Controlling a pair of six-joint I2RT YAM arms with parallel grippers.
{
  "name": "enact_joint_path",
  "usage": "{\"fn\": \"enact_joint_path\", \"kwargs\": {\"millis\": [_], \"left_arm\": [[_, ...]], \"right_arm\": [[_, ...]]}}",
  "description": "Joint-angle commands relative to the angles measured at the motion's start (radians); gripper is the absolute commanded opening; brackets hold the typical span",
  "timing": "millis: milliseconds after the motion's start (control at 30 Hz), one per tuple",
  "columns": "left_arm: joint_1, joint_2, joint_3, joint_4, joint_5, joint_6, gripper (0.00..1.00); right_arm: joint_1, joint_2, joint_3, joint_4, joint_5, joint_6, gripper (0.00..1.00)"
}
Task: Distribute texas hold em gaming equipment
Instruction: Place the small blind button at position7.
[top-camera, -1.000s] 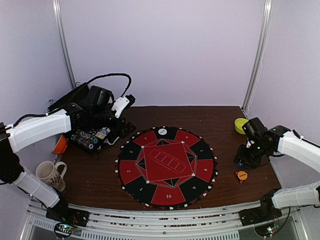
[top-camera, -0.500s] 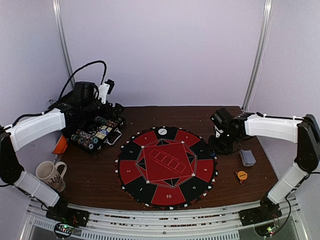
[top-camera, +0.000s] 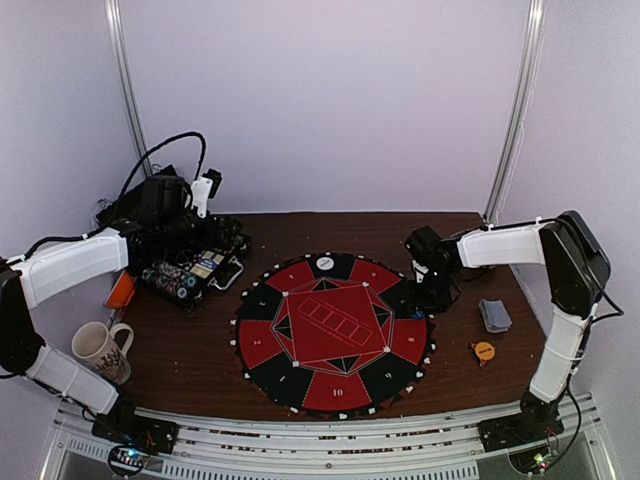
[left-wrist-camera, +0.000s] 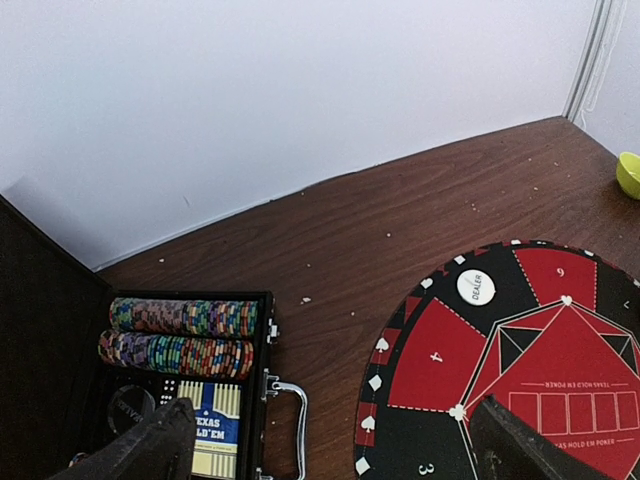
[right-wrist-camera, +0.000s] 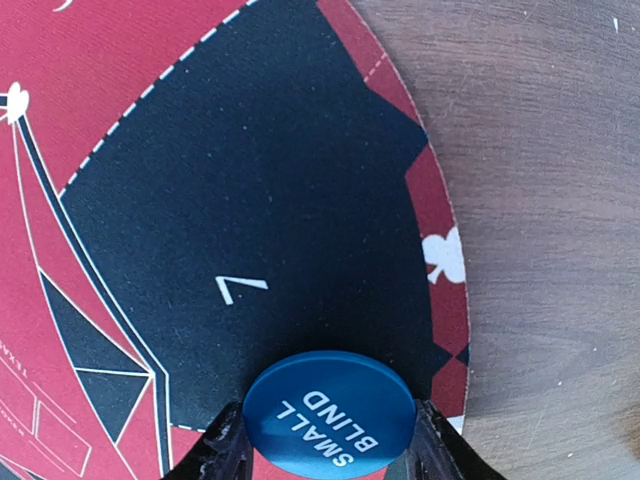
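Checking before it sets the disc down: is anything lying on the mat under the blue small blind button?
Nothing visible does. The right gripper holds the small blind button over the black section marked 7, and that section is bare.

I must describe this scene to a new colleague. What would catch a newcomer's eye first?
The round red-and-black poker mat fills the middle of the brown table. At its right edge the right pincer grips a blue SMALL BLIND button above a black field. Far left stands an open black case with rows of striped chips.
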Motion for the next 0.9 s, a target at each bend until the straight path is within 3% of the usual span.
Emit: {"fn": "enact_joint_path", "kwargs": {"millis": [0,167,300,600,733,867], "left_arm": [[0.004,0.009,0.021,0.019,-0.014,0.017,0.98],[0.004,0.013,0.024,0.017,0.004,0.014,0.98],[0.004,0.011,0.028,0.01,0.005,0.013,0.98],[0.004,-0.005,0.024,0.015,0.022,0.013,0.98],[0.004,-0.017,0.017,0.024,0.039,0.013,0.98],[0.004,-0.025,0.01,0.037,0.059,0.02,0.98]], "right_arm": [[-0.01,0.021,0.001,0.008,0.041,-0.017,0.38],[-0.019,0.047,0.013,0.013,0.072,-0.013,0.38],[-0.02,0.045,-0.002,0.038,0.065,0.001,0.45],[-0.005,-0.006,0.031,-0.024,0.046,-0.032,0.98],[0.011,-0.105,0.048,-0.108,0.07,-0.038,1.0],[0.006,-0.287,-0.043,-0.196,0.122,0.011,1.0]]}}
